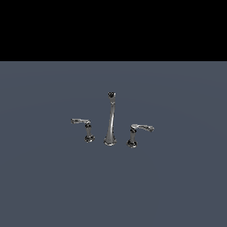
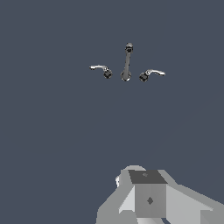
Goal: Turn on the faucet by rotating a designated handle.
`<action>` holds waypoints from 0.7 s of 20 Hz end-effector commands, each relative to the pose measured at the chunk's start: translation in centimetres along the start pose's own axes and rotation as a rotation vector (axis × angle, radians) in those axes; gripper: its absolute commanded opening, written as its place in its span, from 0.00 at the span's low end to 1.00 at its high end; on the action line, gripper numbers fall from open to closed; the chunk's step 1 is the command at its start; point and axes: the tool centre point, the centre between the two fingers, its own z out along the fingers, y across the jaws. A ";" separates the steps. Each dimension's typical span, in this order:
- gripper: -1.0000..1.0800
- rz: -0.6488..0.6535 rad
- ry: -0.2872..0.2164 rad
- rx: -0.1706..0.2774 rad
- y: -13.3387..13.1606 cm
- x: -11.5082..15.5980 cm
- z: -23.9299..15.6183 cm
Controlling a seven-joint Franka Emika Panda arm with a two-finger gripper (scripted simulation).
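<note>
Gripper (image 2: 148, 197) shows only in the wrist view, as a grey blocky body well apart from the fixtures; its fingertips are not visible, so whether the jaws are apart or together cannot be told. Beneath everything spreads a flat grey-blue floor (image 1: 44, 186). On it stands the faucet (image 1: 110, 119), its tall tapered spout upright with a dark round tip. On the exterior view's left stands the designated handle (image 1: 83, 125), lever pointing leftward. On the right stands the twin handle (image 1: 139, 132), lever pointing rightward.
</note>
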 end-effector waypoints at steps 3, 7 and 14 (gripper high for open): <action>0.00 0.054 -0.021 0.049 -0.9 1.9 1.1; 0.00 0.129 -0.051 0.101 -2.1 4.2 2.6; 0.00 0.317 -0.126 0.180 -4.7 8.8 6.6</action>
